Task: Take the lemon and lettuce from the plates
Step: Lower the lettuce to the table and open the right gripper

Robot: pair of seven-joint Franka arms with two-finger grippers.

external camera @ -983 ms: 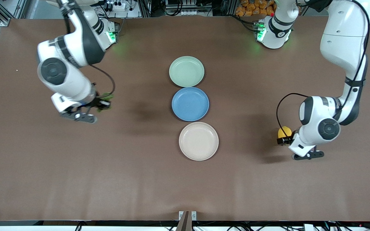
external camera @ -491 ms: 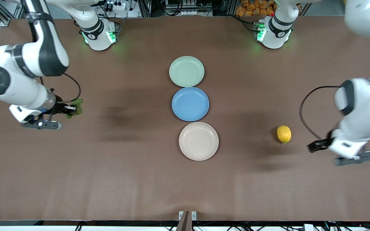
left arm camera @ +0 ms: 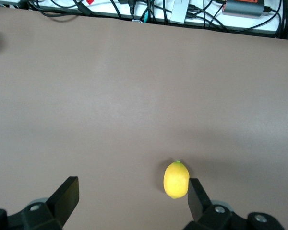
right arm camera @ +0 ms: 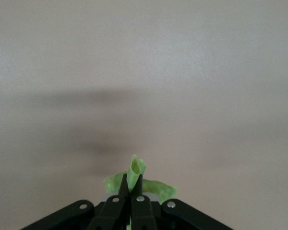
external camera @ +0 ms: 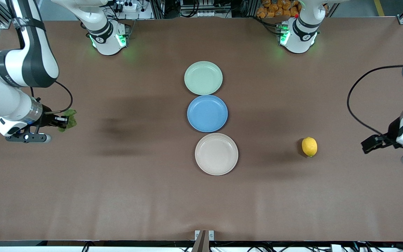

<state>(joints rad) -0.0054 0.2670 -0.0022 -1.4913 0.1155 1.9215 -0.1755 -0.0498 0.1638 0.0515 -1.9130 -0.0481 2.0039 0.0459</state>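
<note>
While the small oval bright yellow lemon (external camera: 309,146) lies on the brown tabletop (external camera: 152,196) toward the left arm's end, beside the round beige plate (external camera: 216,154) but well apart from it, the left gripper (external camera: 372,144) is held with its jaws spread wide over the tabletop, near the lemon and apart from it. Through the left wrist view the lemon (left arm camera: 176,179) is seen close to one black finger (left arm camera: 198,197), with nothing gripped. A wrinkly light green lettuce piece (external camera: 68,119) is pinched in the right gripper (external camera: 62,121), raised over the right arm's end of the tabletop; its jaws are pressed narrowly on the leaf (right arm camera: 134,173). No food is carried by the beige plate, the blue plate (external camera: 207,113) or the pale green plate (external camera: 203,77), which are lined up at mid-table.
</note>
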